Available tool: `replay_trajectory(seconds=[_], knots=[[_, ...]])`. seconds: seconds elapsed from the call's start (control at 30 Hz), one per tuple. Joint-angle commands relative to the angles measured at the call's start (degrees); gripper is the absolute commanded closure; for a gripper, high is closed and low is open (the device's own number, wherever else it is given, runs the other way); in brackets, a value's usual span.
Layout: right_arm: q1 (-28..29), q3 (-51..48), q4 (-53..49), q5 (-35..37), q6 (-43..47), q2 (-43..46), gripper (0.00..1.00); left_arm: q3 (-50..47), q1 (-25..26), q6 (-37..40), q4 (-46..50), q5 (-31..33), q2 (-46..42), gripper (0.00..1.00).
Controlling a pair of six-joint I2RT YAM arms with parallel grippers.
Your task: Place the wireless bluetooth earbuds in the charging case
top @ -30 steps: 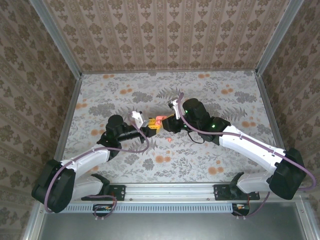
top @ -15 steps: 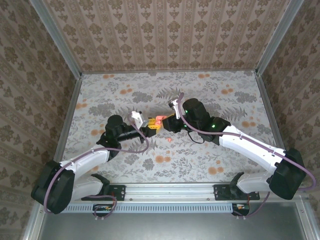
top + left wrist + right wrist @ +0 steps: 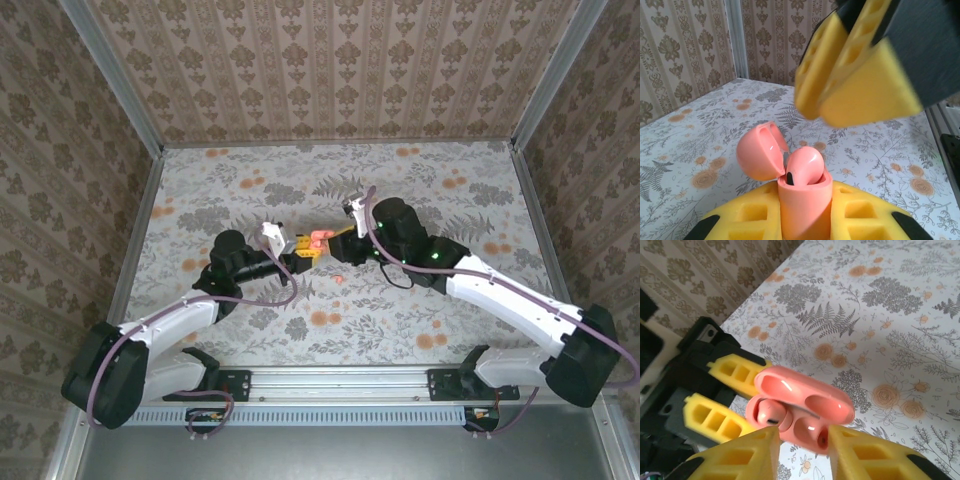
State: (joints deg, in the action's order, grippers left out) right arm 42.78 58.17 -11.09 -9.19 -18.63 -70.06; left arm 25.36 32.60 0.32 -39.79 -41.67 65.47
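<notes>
left gripper (image 3: 306, 250) is clamped on the charging case (image 3: 805, 205), lid (image 3: 757, 152) flipped open, one earbud (image 3: 805, 167) sitting inside. right gripper (image 3: 802, 452) hangs just at the case's 3 o'clock, jaws a bit apart with nothing in them. second earbud (image 3: 338, 279) lies on the floral cloth (image 3: 450, 200), around 5 o'clock from the case.

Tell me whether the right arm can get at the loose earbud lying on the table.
Probably yes. The earbud lies bare on the table close to the right gripper, which looks open and empty. The left gripper and the case it holds sit beside it, not over it.
</notes>
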Motion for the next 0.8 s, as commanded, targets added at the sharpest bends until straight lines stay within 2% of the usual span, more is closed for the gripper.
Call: replay_trajectory(seconds=[0.0,0.07,0.13,0.3,0.5,0.77], knots=[[-0.36,0.36,-5.76,1.61,-1.91,2.1,0.66,-0.75,0.37,1.53,0.08,2.83,-1.79,0.93],[-0.85,2.14,-12.26,2.98,-3.57,0.63,0.65,-1.34,0.36,1.62,0.98,4.49,-2.17,0.93],[-1.35,3.79,-17.67,4.07,-5.65,-1.62,0.64,-2.17,0.36,1.53,1.87,9.0,-2.76,0.93],[-2.19,7.01,-25.86,5.33,-10.5,-8.54,0.64,-3.95,0.36,1.09,6.3,18.19,-5.32,0.93],[-2.19,10.55,-28.83,2.24,-13.96,-19.56,0.63,-6.39,0.18,0.63,12.37,26.35,-10.5,0.93],[-1.65,13.39,-28.23,-0.66,-14.77,-30.74,0.6,-8.75,-0.26,0.22,15.12,28.57,-16.24,0.92]])
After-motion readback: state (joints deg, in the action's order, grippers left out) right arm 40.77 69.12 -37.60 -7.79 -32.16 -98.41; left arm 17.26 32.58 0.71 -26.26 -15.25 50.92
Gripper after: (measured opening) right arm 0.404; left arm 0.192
